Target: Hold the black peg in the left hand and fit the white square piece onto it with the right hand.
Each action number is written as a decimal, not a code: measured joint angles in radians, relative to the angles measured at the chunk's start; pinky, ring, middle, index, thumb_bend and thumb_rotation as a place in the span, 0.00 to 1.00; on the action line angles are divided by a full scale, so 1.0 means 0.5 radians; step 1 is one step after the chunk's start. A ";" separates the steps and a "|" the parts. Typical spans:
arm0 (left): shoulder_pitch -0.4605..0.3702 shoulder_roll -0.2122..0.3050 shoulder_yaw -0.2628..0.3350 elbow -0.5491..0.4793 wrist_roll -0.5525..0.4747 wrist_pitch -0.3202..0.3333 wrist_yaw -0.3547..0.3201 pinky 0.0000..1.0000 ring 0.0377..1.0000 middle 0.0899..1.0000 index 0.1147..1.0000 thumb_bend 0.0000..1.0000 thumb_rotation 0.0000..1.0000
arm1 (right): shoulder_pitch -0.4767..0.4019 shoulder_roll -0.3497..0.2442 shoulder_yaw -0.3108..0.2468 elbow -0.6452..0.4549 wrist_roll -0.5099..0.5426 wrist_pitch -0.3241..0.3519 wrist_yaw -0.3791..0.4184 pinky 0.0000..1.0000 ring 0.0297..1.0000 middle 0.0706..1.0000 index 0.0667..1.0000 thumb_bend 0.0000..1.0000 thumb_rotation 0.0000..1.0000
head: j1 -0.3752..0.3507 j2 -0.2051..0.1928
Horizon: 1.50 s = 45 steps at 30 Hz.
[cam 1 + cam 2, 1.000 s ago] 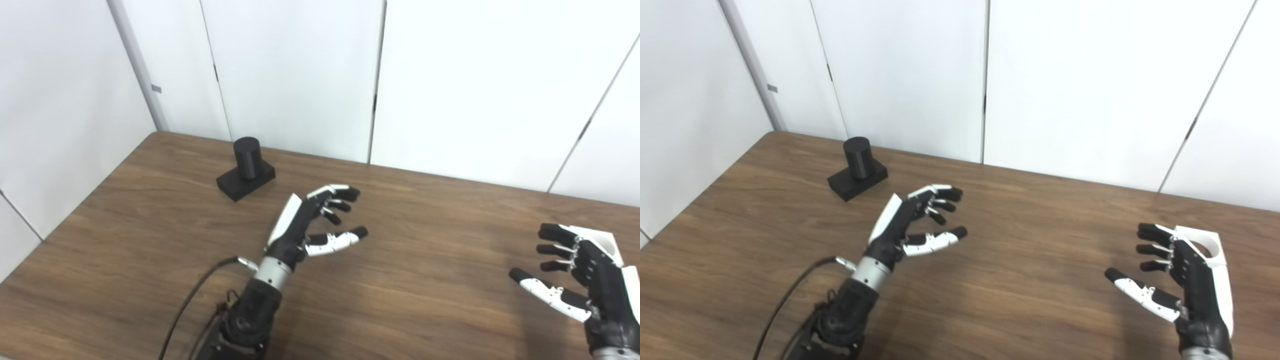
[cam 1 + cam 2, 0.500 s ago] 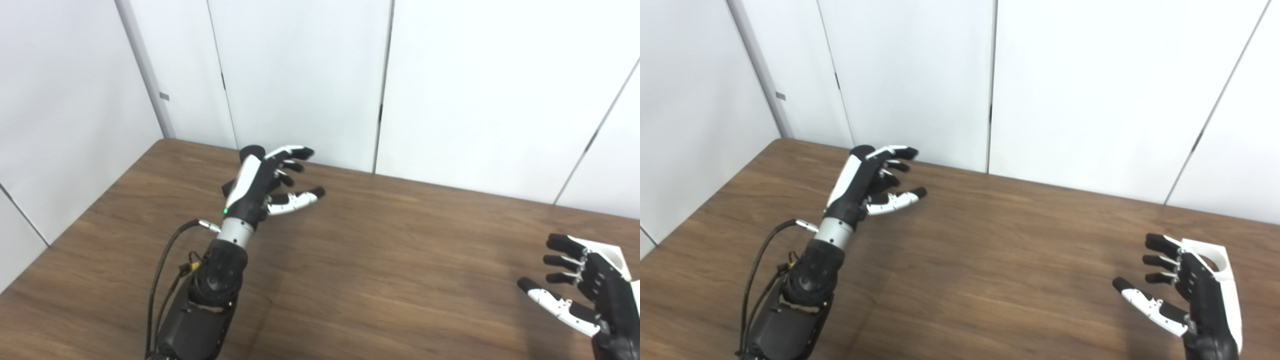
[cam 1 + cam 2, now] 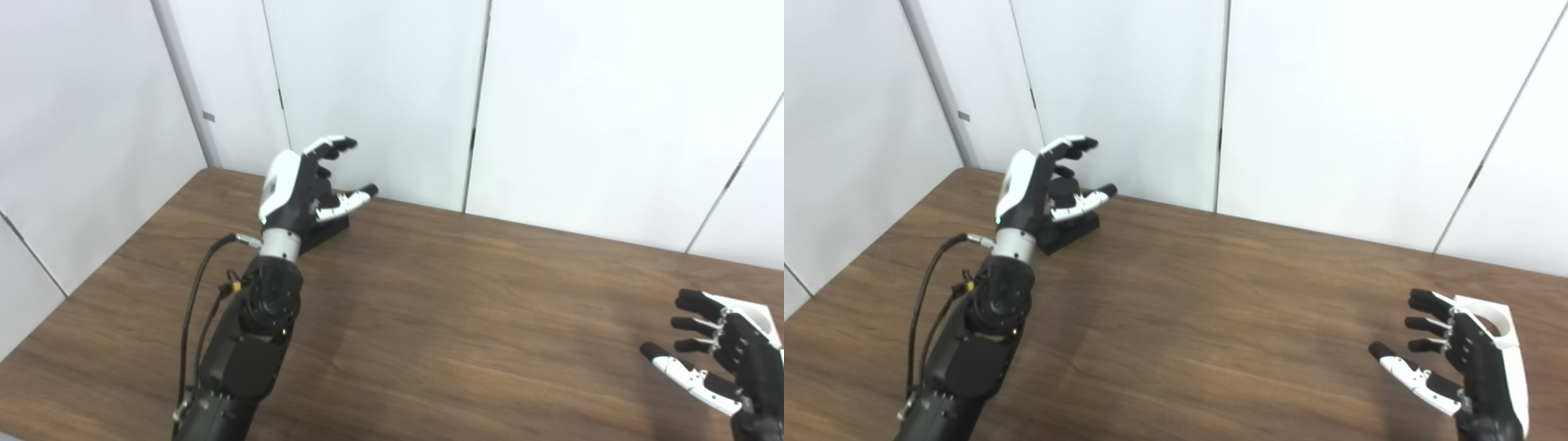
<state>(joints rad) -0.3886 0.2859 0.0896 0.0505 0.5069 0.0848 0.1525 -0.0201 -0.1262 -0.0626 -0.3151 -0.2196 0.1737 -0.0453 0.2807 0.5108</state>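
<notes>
Left hand [image 3: 297, 187] spread wide, covering the black peg [image 3: 327, 223] at the far left. Right hand [image 3: 726, 361] hovers open, near right.

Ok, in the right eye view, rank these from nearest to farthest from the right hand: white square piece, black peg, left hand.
1. White square piece: just behind the right hand, at the right.
2. and 3. Left hand and black peg: both far left at the table's back; hand open in front of the peg, too close to rank.

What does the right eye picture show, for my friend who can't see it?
The left hand is open in front of a black peg at the far left of a brown table, not yet holding it. The right hand is open near the right edge, in front of a white piece with a round hole. White walls stand behind.
</notes>
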 measured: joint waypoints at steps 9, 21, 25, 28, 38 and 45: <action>-0.056 0.085 -0.011 0.133 0.066 0.036 0.074 0.72 0.87 0.83 0.74 0.77 0.25 | -0.004 0.000 -0.001 -0.005 -0.007 0.020 -0.001 0.53 0.66 0.71 0.69 0.53 0.00 | 0.003 0.003; -0.095 0.215 -0.104 0.264 0.237 0.209 0.080 0.77 0.91 0.88 0.80 0.81 0.32 | -0.004 0.001 0.000 -0.056 -0.013 0.047 -0.002 0.52 0.64 0.71 0.69 0.52 0.00 | -0.003 0.018; -0.102 0.222 -0.117 0.307 0.275 0.311 0.080 0.73 0.90 0.89 0.80 0.84 0.37 | -0.003 0.001 -0.001 -0.058 -0.011 0.048 -0.001 0.52 0.64 0.71 0.69 0.53 0.00 | -0.003 0.018; -0.106 0.226 -0.141 0.311 0.317 0.397 0.080 0.72 0.91 0.90 0.82 0.85 0.41 | -0.003 0.001 -0.002 -0.062 -0.006 0.048 -0.001 0.52 0.63 0.71 0.69 0.53 0.00 | -0.006 0.021; -0.131 0.294 -0.315 0.307 0.463 0.673 -0.059 0.82 0.97 0.94 0.84 0.98 0.52 | -0.004 0.001 -0.004 -0.085 0.024 0.072 0.006 0.54 0.65 0.72 0.70 0.57 0.00 | -0.006 0.031; -0.137 0.307 -0.353 0.322 0.476 0.719 -0.105 0.88 0.99 0.96 0.86 0.98 0.54 | -0.003 0.000 -0.003 -0.087 0.026 0.078 0.007 0.56 0.66 0.73 0.70 0.56 0.00 | -0.009 0.040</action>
<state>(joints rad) -0.4571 0.4395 -0.0871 0.2116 0.7448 0.4443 0.1002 -0.0215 -0.1259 -0.0640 -0.3586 -0.2064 0.2126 -0.0418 0.2761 0.5307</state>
